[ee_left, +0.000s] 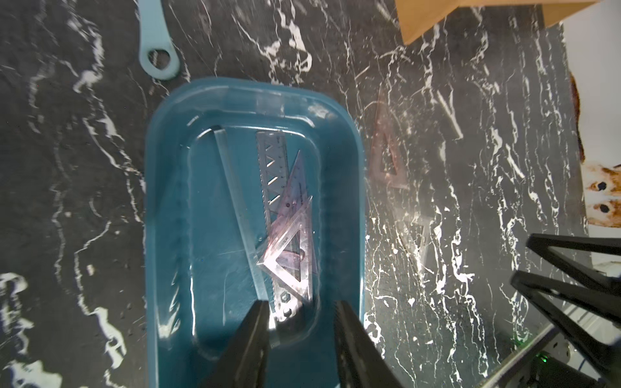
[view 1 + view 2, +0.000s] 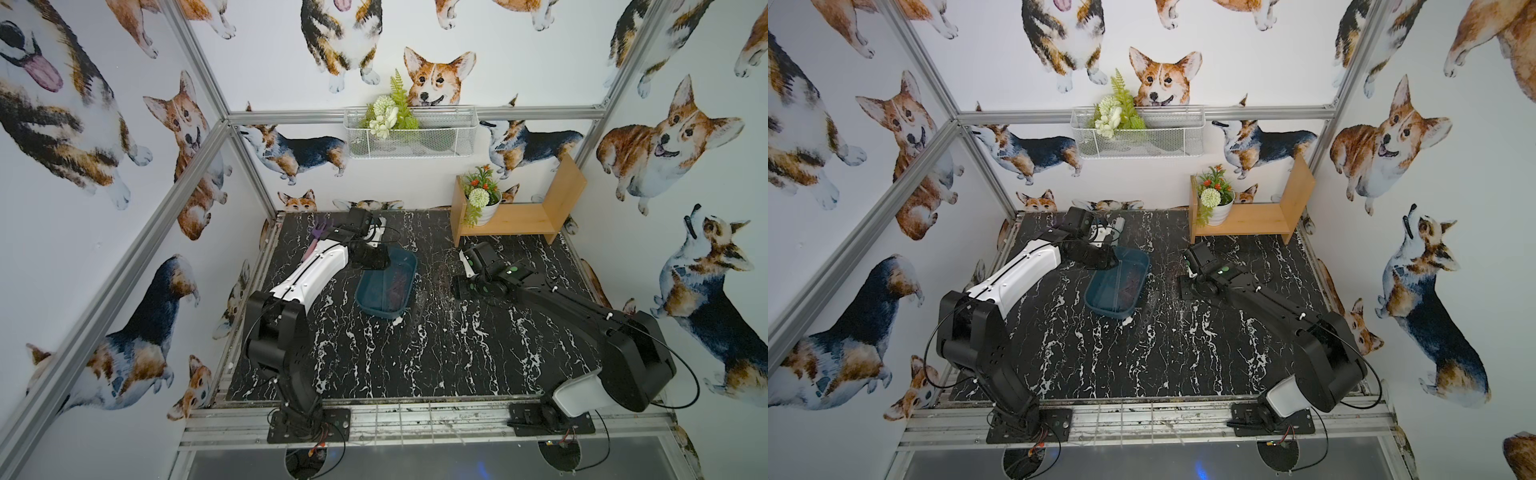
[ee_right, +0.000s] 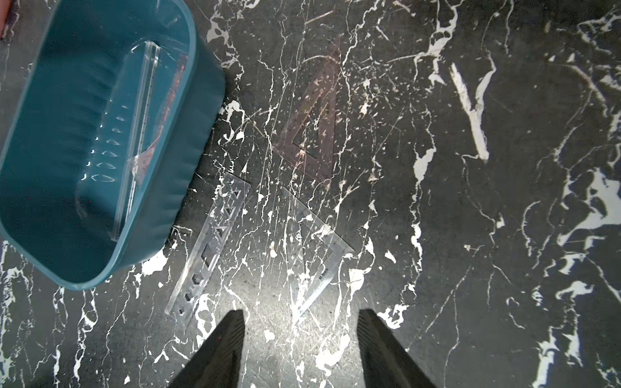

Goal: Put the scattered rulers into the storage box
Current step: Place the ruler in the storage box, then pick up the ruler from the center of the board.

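Several rulers (image 1: 273, 188) in storage box (image 1: 168, 218), more on table (image 3: 470, 268); we see L gripper (image 1: 301, 304) & R gripper (image 3: 300, 312) both spread, empty.

Black, white-veined marble-look tabletop (image 2: 395, 357) below. High on far wall, white wire mesh basket (image 2: 453, 143) holding artificial green-and-white flowers (image 2: 384, 114). Far right, light wooden U-shaped shelf (image 2: 523, 222) bearing white-potted fake plant (image 2: 484, 203). Far left, purple-and-pink plastic toy rake (image 2: 319, 232). Corgi-print wallpaper (image 2: 665, 137) all round.

Brush (image 1: 151, 20) & wooden shelf (image 1: 453, 16) cut off by pic edge; storage box (image 1: 154, 235) partly too.
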Robot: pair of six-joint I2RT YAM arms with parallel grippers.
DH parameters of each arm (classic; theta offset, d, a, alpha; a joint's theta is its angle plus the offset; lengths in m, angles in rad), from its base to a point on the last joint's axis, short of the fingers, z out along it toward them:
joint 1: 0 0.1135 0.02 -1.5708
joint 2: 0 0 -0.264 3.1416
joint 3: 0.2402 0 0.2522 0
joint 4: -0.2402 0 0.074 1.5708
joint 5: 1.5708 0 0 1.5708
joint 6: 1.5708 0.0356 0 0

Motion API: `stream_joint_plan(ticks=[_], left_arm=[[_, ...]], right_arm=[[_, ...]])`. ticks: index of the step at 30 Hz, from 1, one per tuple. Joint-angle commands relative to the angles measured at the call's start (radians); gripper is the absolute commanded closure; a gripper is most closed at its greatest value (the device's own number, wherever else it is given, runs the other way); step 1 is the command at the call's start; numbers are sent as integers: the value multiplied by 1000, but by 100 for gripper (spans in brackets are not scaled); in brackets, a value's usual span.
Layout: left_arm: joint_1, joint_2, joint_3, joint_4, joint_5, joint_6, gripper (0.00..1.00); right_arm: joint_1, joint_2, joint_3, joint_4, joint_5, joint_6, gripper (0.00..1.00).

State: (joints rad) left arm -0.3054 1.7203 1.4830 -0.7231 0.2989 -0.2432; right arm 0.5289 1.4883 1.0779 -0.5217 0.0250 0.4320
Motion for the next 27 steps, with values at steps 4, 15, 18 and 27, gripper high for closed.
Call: stream_joint_plan(ticks=[4, 15, 18, 27], left_arm=[[-1, -98, 4, -18, 4, -39, 62], [-80, -327, -212, 121, 37, -189, 61], [-108, -404, -306, 179, 26, -247, 60], [-119, -545, -439, 201, 7, -308, 59]], right_arm=[[0, 43, 14, -18, 23, -30, 45], [59, 129, -4, 47, -53, 8, 41], [80, 164, -3, 59, -48, 19, 39], [85, 205, -1, 83, -25, 20, 33]])
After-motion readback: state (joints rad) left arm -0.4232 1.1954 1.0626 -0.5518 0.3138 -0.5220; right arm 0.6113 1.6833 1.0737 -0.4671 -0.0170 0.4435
